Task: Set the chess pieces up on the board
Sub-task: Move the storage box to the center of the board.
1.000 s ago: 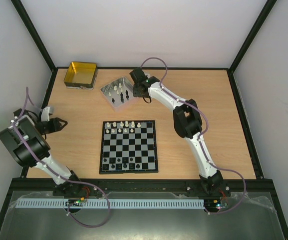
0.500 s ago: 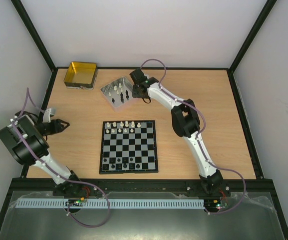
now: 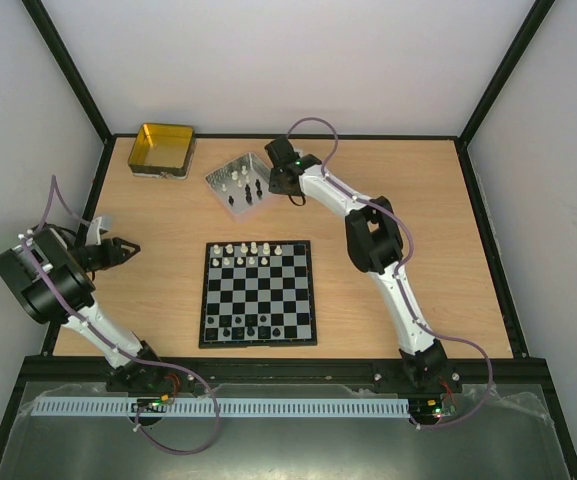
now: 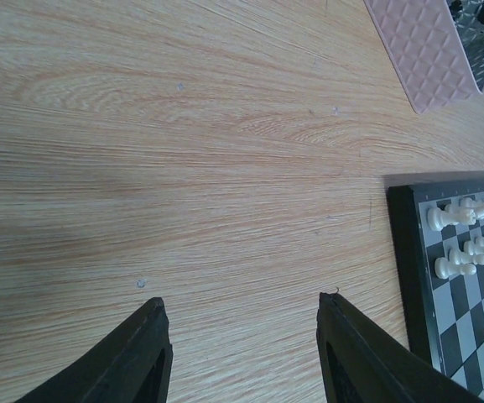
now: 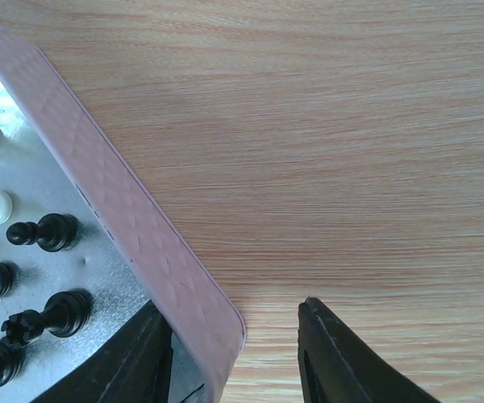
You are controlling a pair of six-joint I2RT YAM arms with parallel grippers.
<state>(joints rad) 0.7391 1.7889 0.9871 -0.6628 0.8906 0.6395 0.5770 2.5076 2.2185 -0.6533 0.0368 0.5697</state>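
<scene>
Left gripper [image 4: 242, 300], partly open and empty, hovers at 9 o'clock of the black-and-grey checked chessboard [image 3: 259, 342]. Right gripper [image 5: 231, 306], open, straddles the wall of the silver-grey square tray [image 5: 132, 222] at 12 o'clock. Tiny plastic chess pieces [image 5: 53, 231] occupy both.

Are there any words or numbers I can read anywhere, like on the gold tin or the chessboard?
There are no words, numbers or signs to read in these pictures.
Gold tin: plain, with no print showing.
Chessboard: only checks, with no letters or numbers visible along its border.
Silver tray: only a bumpy pattern on its wall.
</scene>
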